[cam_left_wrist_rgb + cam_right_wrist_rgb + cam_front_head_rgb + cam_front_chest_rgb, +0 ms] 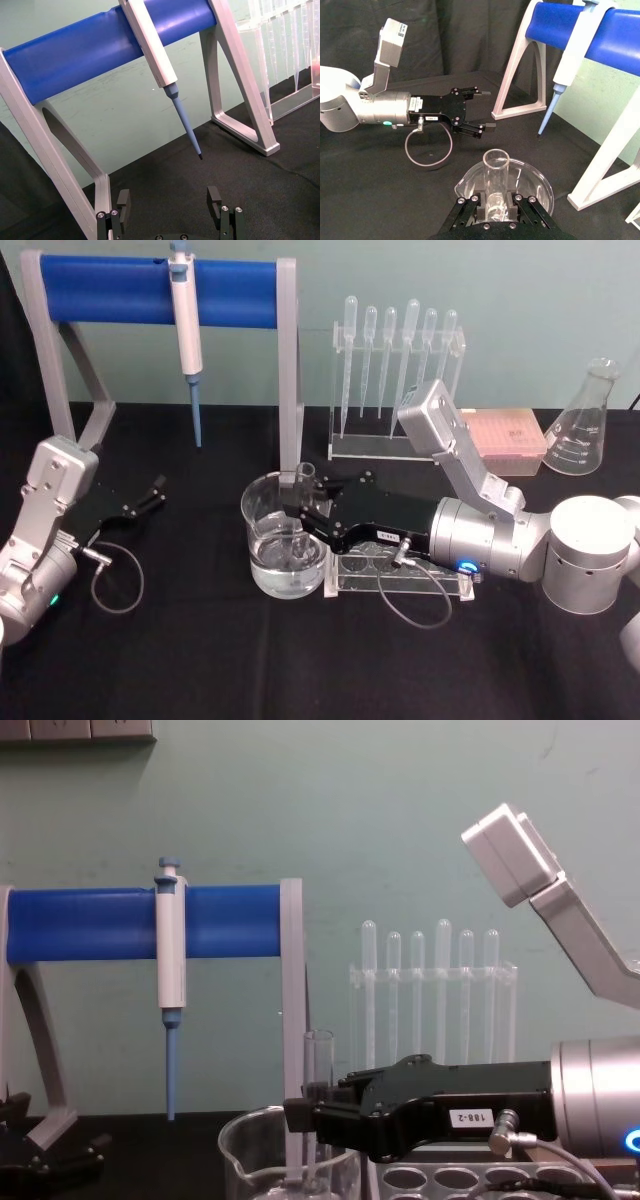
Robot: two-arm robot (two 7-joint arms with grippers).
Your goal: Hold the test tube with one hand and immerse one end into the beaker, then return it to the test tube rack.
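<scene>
Clamping the test tube upright in the right tool, lower end dipping inside the beaker, rack just beside; parking the left tool, spread and empty, at the open counter's left

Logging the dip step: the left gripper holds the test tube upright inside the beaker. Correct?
Not quite. It is the right gripper that holds the test tube upright inside the beaker, as the head view shows. The left gripper sits open off to the left, away from it.
</scene>
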